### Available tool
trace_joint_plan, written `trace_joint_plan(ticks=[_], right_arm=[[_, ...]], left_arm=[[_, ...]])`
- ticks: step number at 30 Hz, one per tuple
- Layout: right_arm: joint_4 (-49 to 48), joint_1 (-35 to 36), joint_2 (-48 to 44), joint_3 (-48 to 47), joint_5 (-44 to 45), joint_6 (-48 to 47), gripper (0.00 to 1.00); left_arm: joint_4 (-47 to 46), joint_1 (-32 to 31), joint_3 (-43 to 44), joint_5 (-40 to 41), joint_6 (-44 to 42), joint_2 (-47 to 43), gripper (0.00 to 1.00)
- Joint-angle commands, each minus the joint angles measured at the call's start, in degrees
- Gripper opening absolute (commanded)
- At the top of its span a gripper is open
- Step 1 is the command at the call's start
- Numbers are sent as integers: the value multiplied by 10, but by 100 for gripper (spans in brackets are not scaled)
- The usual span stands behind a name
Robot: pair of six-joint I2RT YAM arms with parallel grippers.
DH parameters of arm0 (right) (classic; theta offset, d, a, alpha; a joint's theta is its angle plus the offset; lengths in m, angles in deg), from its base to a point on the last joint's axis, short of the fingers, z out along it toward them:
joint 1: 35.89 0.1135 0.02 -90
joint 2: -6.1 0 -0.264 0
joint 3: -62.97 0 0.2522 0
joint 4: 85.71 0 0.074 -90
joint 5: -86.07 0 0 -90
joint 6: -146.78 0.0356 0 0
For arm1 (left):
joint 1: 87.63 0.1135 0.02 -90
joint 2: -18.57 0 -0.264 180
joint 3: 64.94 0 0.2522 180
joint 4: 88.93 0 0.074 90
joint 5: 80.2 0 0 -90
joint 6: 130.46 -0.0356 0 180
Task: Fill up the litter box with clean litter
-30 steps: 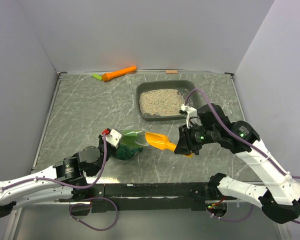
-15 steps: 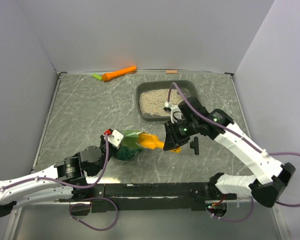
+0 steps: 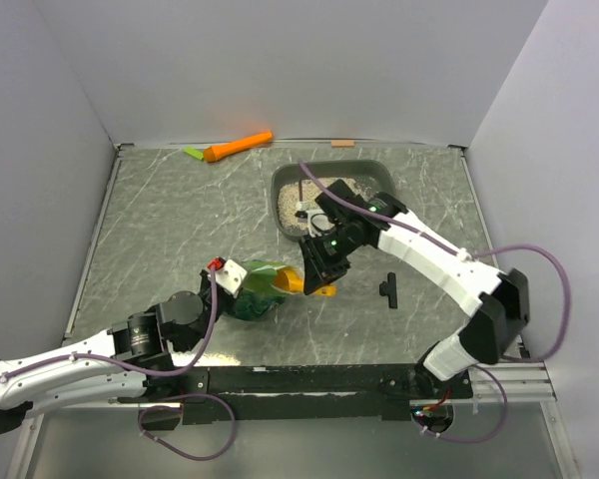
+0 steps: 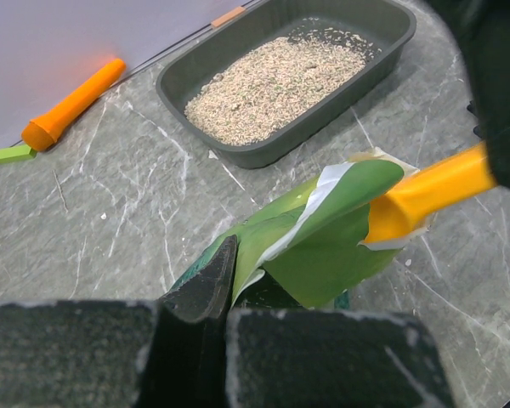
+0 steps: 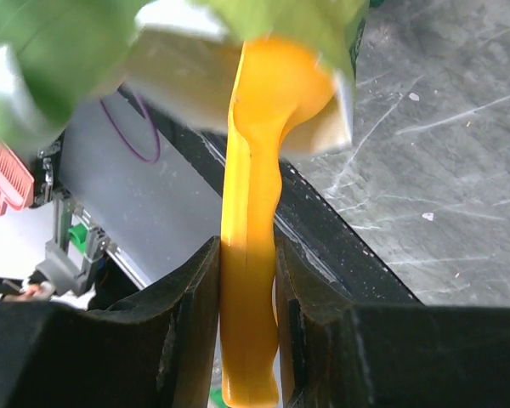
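The dark grey litter box (image 3: 377, 176) (image 4: 238, 68) stands at the back right with beige litter (image 4: 276, 85) inside, partly hidden by my right arm from above. The green bag (image 3: 260, 286) (image 4: 323, 238) lies mid-table with its mouth facing right. My left gripper (image 3: 230, 277) (image 4: 225, 293) is shut on the bag's rim. My right gripper (image 3: 317, 271) (image 5: 248, 323) is shut on the handle of the orange scoop (image 3: 301, 282) (image 5: 251, 255) (image 4: 425, 191). The scoop's bowl is pushed into the bag's mouth and partly hidden there.
An orange carrot-shaped toy with a green end (image 3: 235, 148) (image 4: 68, 106) lies by the back wall. A small black part (image 3: 387, 289) lies on the marble table right of the scoop. White walls close in three sides.
My right gripper has carried the scoop leftward from beside the litter box and pushed its bowl into the bag's mouth. The left gripper keeps its hold on the bag.
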Motion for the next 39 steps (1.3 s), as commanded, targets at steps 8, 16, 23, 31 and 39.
trace_joint_plan(ticks=[8,16,23,31,39], right_arm=[[77,13,177,-112,0,-10,0],[19,18,296,-159,-85,4,0],[-130,17,306,-116,-175,49,0],[-332,4,189,37,-232,110,0],[-580,-14,95,200,-275,217,0]], left_arm=[[-12,-4,23,-13,10,18,1],[-11,-4,23,-14,10,12,1],[-15,-3,18,-10,6,9,1],[-15,-3,16,-15,3,13,1],[-19,-3,11,-13,-2,11,1]])
